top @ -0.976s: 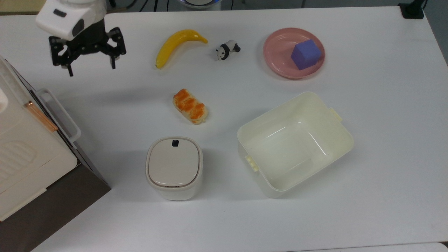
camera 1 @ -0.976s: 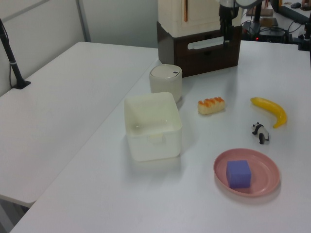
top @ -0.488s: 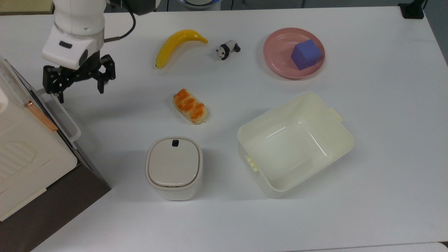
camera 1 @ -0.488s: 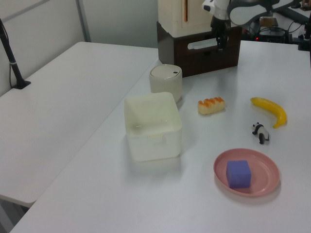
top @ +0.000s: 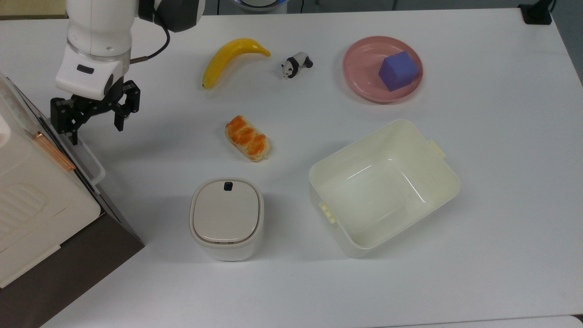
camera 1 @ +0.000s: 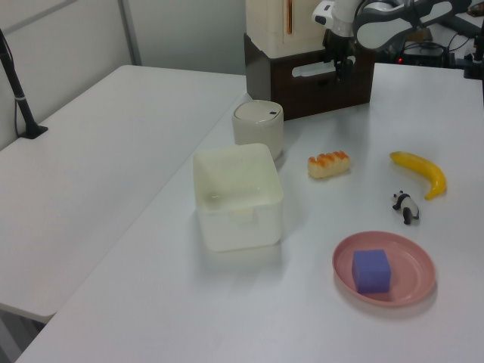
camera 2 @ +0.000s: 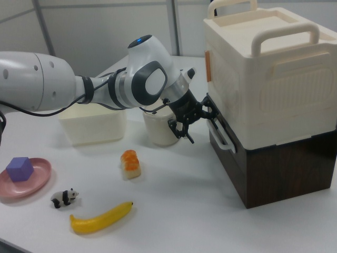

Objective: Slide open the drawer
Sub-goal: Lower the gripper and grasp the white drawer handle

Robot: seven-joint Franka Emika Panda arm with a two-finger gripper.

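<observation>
Pincer nearer drawer handle, agape.

One yellow banana, one small black-and-white panda figure, one round pink plate, one purple cube, one orange-glazed bread piece, one cream open plastic tub, one white lidded bin.

We see the drawer mostly hidden under the cream box at the top view's left edge, which crops both. At the top of the left view, the gripper covers part of the drawer's white handle.
</observation>
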